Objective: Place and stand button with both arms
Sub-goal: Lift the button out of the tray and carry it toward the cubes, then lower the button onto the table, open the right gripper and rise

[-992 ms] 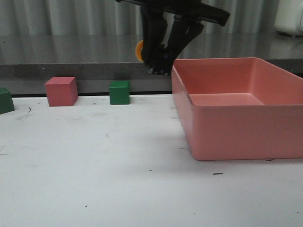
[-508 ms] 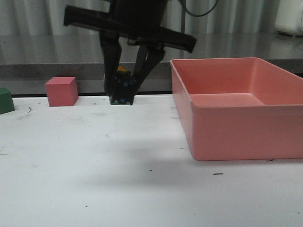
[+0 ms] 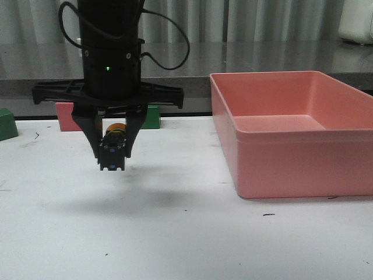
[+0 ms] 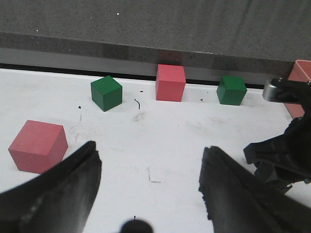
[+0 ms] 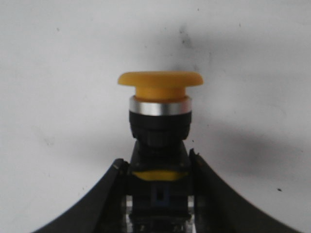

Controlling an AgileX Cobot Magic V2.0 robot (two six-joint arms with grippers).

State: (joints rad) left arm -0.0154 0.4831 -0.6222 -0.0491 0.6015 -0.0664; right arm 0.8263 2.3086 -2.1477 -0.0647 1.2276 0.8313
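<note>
- Right gripper: hangs above the white tabletop left of centre, clear of the surface, with a shadow beneath it. Its fingers are closed narrowly on the dark base of the button.
- Button: held in the air between those fingers; the yellow-orange cap and silver collar project beyond the fingertips in the right wrist view. In the front view only a strip of orange shows above the dark block at the fingertips.
- Left gripper: fingers spread wide with nothing between them, over bare tabletop. The right arm's dark crossbar shows at the edge of that view.
- Pink bin: stands on the tabletop, well apart to the right of the held button; open-topped.
- Near pink cube: on the tabletop, well below the left gripper.
- Back row by the far edge: green cube, pink cube, second green cube, each apart from the next.
</note>
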